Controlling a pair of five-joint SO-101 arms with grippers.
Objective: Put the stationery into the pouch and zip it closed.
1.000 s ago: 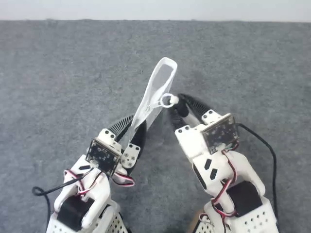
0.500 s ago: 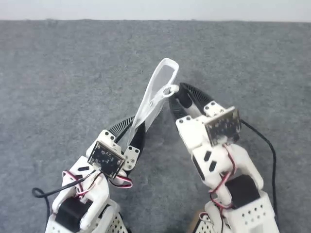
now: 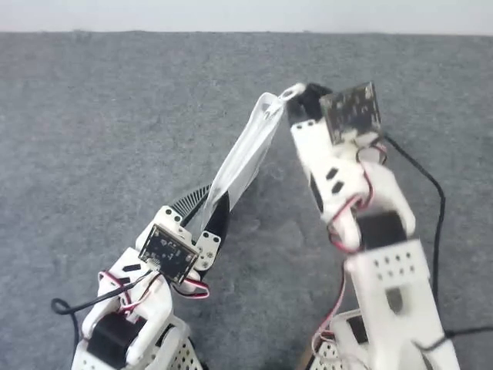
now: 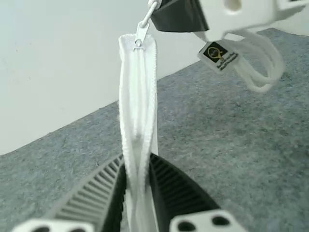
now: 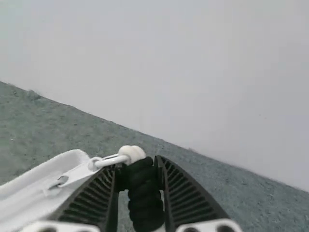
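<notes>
Our left hand is clenched on the near end of the pouch, its jaws pressing the fabric from both sides. From that grip the pouch runs straight out and upward, off the counter, pulled taut as one narrow strip. Its long axis points directly at our right hand. That hand is clenched on the black cord tied to the zip pull, and the slider lies just beside it at the pouch's far end. So the slider is at the right hand and as far from the left hand as the pouch allows. We judge the zip run home, or nearly. Any last pull must go along that axis, away from the left hand.
</notes>
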